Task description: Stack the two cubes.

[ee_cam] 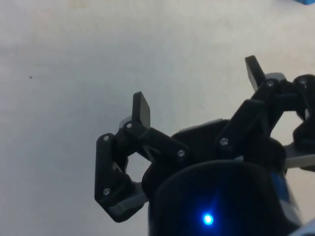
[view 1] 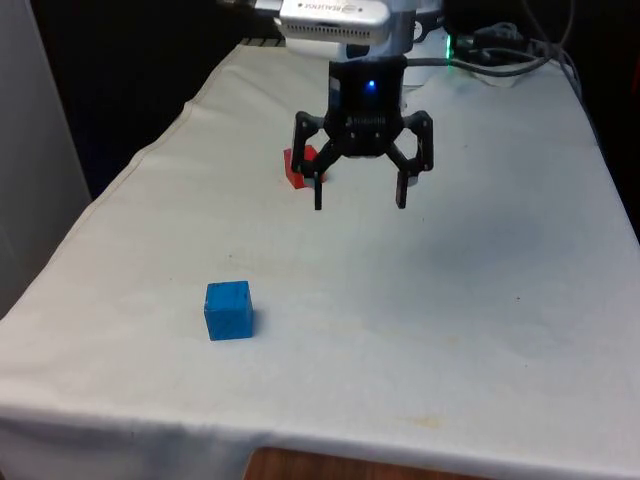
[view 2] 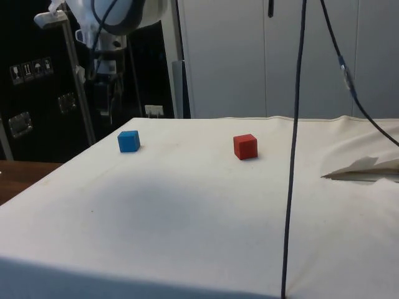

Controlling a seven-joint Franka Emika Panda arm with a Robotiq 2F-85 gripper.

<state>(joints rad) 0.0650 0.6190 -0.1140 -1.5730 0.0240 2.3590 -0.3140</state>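
Your gripper (view 1: 360,205) hangs above the white cloth (view 1: 450,300) with its jaws spread wide, holding nothing and touching nothing. The red cube (view 1: 299,168) sits on the cloth behind its finger on the front view's left, partly hidden. The blue cube (view 1: 229,310) stands well apart, nearer the front edge, both cubes flat and unstacked.

Lab setup, cloth-draped table (view 2: 187,205), hanging cables (view 2: 293,156), black curtains (view 1: 130,60), cabinets (view 2: 249,56)

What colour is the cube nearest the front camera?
Blue: the cube shows best in the front view.
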